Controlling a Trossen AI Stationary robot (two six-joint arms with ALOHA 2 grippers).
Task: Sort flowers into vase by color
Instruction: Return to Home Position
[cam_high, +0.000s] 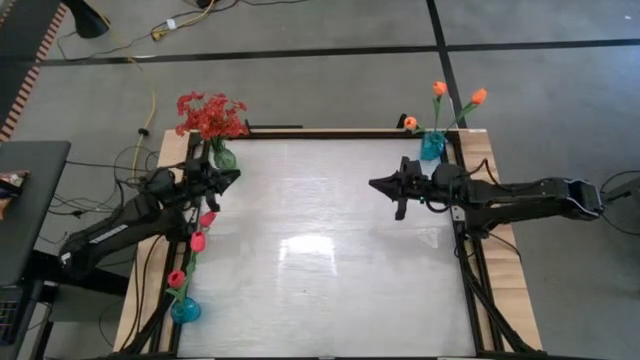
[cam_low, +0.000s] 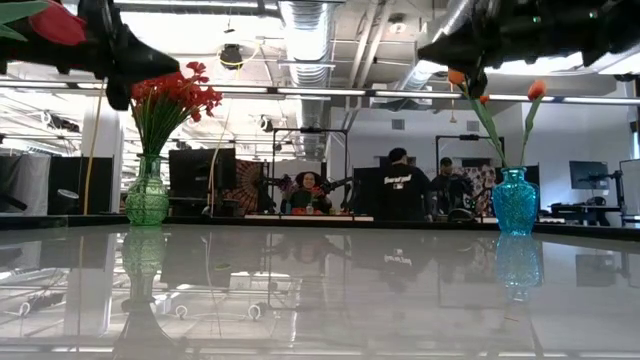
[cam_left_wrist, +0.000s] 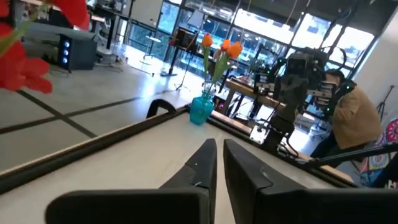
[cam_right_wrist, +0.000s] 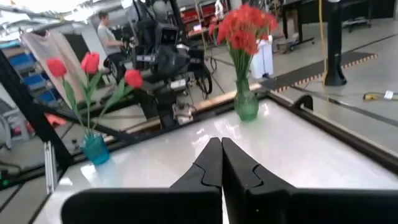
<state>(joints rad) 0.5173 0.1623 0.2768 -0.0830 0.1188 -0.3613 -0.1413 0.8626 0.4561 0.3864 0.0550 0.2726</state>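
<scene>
High view: both grippers empty above the table, flowers in three vases

Nearest, at the near left corner of the table (cam_high: 350, 300), the blue vase (cam_high: 185, 310) holds three pink tulips (cam_high: 197, 241), stems leaning up toward the left arm. Further in, the left gripper (cam_high: 233, 177) hangs over the table's left side, just beside the green vase. Left wrist view shows its fingers (cam_left_wrist: 199, 168) drawn in to a thin slit, nothing between them. The right gripper (cam_high: 377, 184) hovers at about the same depth on the right side, pointing toward table centre. Right wrist view shows its fingers (cam_right_wrist: 208, 165) pressed together, nothing held. Far left corner: green vase (cam_high: 224, 157) upright with red sprays (cam_high: 210, 115). Far right corner: teal vase (cam_high: 432, 146) upright with three orange tulips (cam_high: 439, 88). Low view has both far vases standing on the glossy top with the arms overhead. It also has a red bloom at its top left corner, probably one of the pink tulips, too close to tell. Beyond the table, people (cam_low: 400, 185) at desks in the room.
</scene>
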